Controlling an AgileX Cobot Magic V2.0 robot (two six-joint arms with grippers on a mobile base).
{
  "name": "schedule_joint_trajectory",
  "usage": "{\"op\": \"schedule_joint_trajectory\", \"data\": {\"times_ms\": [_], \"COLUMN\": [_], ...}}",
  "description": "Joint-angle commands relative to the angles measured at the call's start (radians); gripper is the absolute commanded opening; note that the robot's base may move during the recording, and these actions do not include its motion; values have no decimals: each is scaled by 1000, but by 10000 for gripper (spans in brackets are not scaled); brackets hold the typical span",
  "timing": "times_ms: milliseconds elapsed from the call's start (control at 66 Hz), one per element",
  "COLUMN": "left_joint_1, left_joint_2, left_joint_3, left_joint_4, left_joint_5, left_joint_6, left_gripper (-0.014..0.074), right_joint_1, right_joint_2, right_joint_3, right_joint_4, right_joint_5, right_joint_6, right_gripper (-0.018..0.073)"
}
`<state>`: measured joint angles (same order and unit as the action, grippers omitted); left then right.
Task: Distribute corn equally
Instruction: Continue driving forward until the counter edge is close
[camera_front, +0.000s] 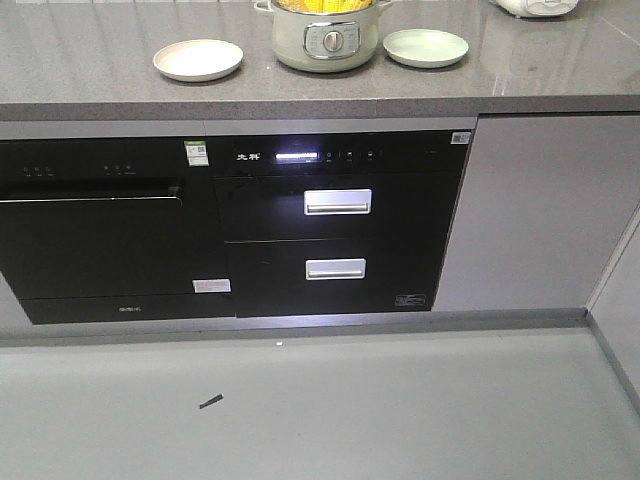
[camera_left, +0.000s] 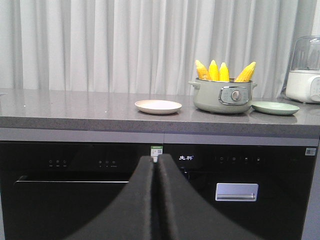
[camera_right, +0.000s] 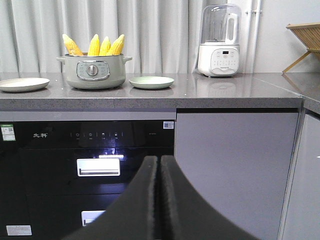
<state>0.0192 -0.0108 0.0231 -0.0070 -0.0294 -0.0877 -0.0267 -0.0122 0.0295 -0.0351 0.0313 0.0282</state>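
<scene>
The corn (camera_left: 214, 71) was found in the pot (camera_left: 222, 97). Four cobs could be counted, though more may have been hidden below the rim. Each cob was stood on end, its long axis close to upright and its paler tip pointed up. The outermost cobs were tilted outward from the middle. The pot was set on the surface (camera_left: 75, 107) between a cream plate (camera_left: 158, 106) and a green plate (camera_left: 275, 107), apart from both. The left hand (camera_left: 156, 160) was seen closed, its fingers pressed together, low before the black appliance fronts. The right hand (camera_right: 159, 160) was closed in the same way.
</scene>
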Motion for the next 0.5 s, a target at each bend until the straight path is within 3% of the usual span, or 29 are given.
{"op": "schedule_joint_trajectory", "data": {"times_ms": [0, 485], "left_joint_1": [-1, -1], "left_joint_2": [-15, -15], "left_joint_3": [13, 13], "left_joint_4": [-10, -10], "left_joint_5": [-78, -78], "left_joint_6": [-1, -1], "left_gripper": [-7, -7], "right_joint_1": [-1, -1], "right_joint_2": [-3, -3], "right_joint_3": [10, 10], "right_joint_4": [-8, -8], "right_joint_5": [-72, -72], "right_joint_6": [-1, -1], "right_gripper": [-5, -5]}}
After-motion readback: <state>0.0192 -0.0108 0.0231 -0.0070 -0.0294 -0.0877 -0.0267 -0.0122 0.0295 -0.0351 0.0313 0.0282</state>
